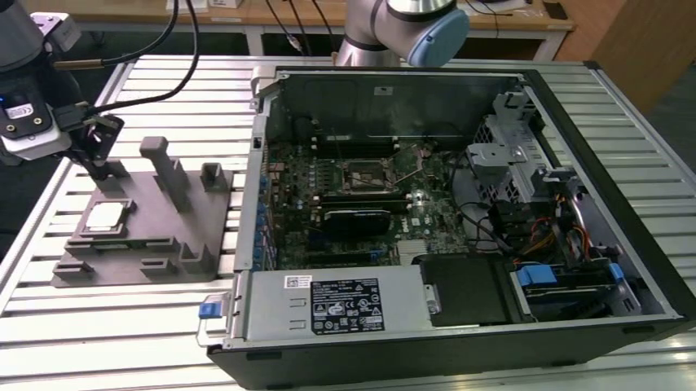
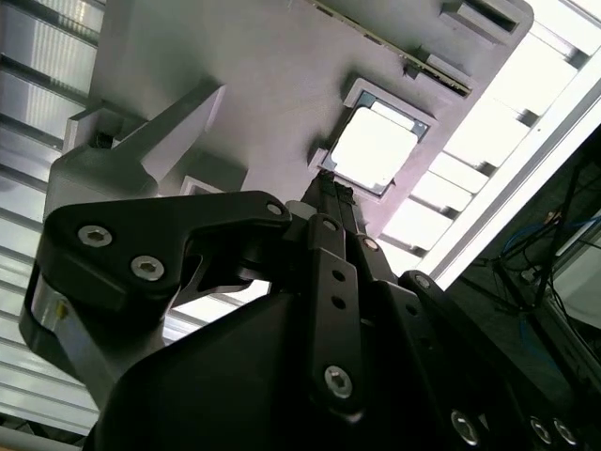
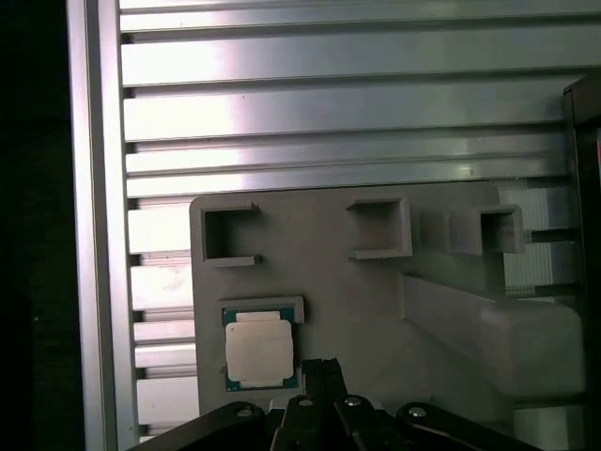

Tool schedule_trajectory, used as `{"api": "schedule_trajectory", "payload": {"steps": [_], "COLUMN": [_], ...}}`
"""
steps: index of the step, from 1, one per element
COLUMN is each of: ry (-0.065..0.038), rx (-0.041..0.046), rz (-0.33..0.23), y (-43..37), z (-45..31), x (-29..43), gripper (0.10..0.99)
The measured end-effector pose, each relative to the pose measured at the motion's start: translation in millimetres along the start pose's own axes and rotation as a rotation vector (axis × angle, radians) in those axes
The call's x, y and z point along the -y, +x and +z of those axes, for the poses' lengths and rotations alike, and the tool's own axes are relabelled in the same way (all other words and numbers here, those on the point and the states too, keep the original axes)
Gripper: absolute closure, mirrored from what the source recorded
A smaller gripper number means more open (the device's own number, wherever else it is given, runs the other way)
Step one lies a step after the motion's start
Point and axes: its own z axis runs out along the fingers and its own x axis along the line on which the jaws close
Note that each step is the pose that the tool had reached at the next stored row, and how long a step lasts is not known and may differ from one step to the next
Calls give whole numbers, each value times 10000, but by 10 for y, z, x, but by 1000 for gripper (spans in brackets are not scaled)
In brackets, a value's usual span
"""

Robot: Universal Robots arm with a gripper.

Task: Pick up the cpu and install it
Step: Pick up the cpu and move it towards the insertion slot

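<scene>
Worktop [image 1: 130, 326] carries the open computer case [image 1: 457, 358] and, on the exterior view's left of it, the grey fixture block [image 1: 163, 236]. The block seats the cpu [image 1: 106, 215] flat, presumably for a clean pickup. The gripper [image 1: 109, 177] hangs just beside the chip, its fingers [image 3: 315, 376] pinched together and empty.
</scene>
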Motion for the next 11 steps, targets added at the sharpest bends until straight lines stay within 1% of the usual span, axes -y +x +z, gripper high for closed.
{"api": "schedule_trajectory", "payload": {"steps": [11], "ry": [-1], "rx": [0], "rz": [0], "y": [21], "z": [49], "x": [3], "gripper": [980]}}
